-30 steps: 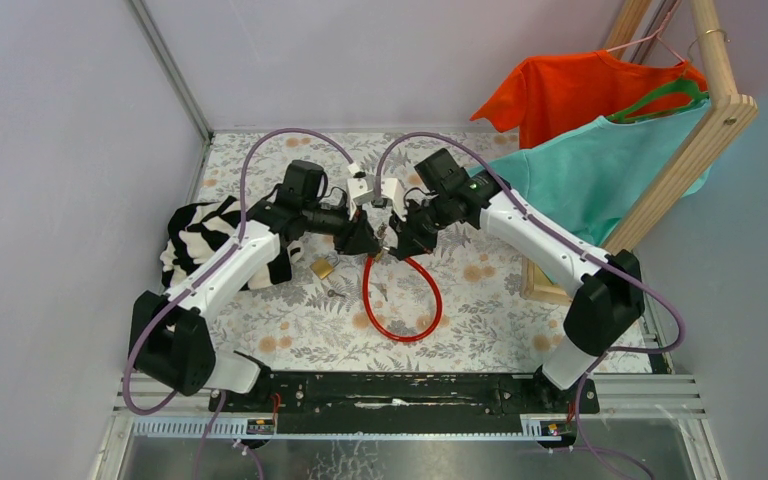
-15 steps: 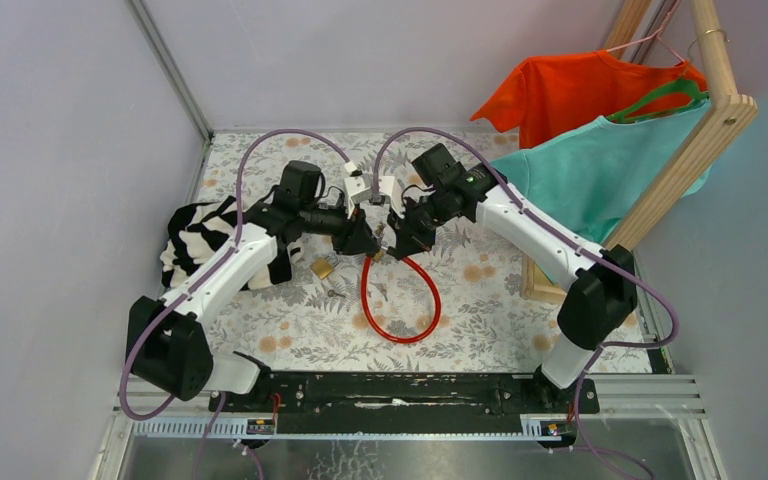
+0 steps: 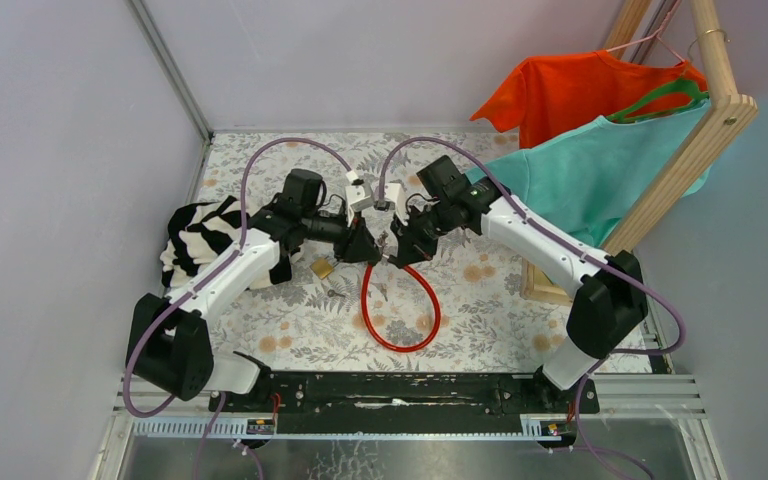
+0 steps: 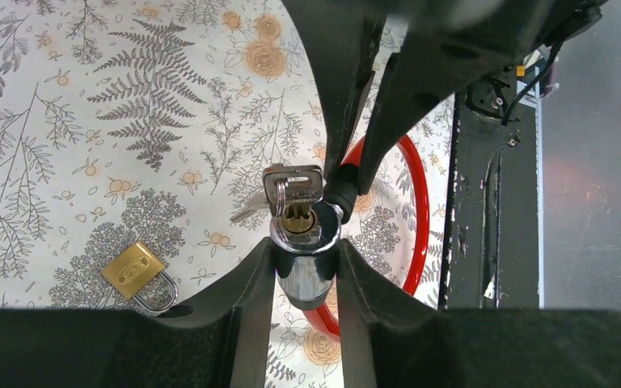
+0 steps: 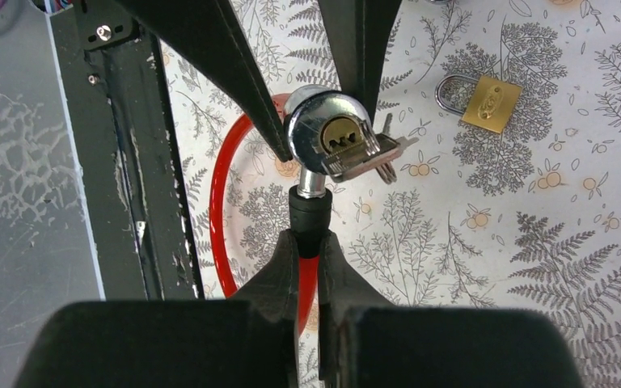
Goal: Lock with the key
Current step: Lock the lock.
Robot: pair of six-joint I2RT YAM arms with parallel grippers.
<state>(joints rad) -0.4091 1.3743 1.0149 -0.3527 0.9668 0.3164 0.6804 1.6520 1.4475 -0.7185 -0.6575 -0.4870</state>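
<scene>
- Between the fingers [image 4: 247, 307] of the left gripper [image 4: 306, 265]: the lock cylinder [image 4: 304, 283], clamped by its chrome barrel and carried clear of the table [image 3: 480, 300].
- Straight ahead of the left fingertips: the cylinder's long axis runs crosswise to the fingers, its keyed face turned up, in view of both wrist cameras. The key [image 4: 293, 187] stands in the brass keyway with its head projecting past the face. How deeply it is seated cannot be told.
- Between the fingertips of the right gripper [image 5: 310, 242]: the black cable end [image 5: 307, 206], on which the jaws are closed narrow. It runs on from the fingertips into the side of the cylinder, crosswise to the cylinder's axis. The red cable [image 5: 226, 202] loops back below the gripper towards the table.
- Just beyond the right fingertips, past the cable end: the key head, lying flat across the keyed face, which looks almost squarely back at the right wrist.
- Judgement: the right arm is the nearer to the key. To turn the key, it would have to release the cable end, close on the head and roll about the cylinder's axis.
- Pose, top view: both arms reach inward and meet nose to nose, fingertips nearly touching.
- Beside the left gripper, down on the table: a brass padlock [image 4: 135, 272], well apart.
</scene>
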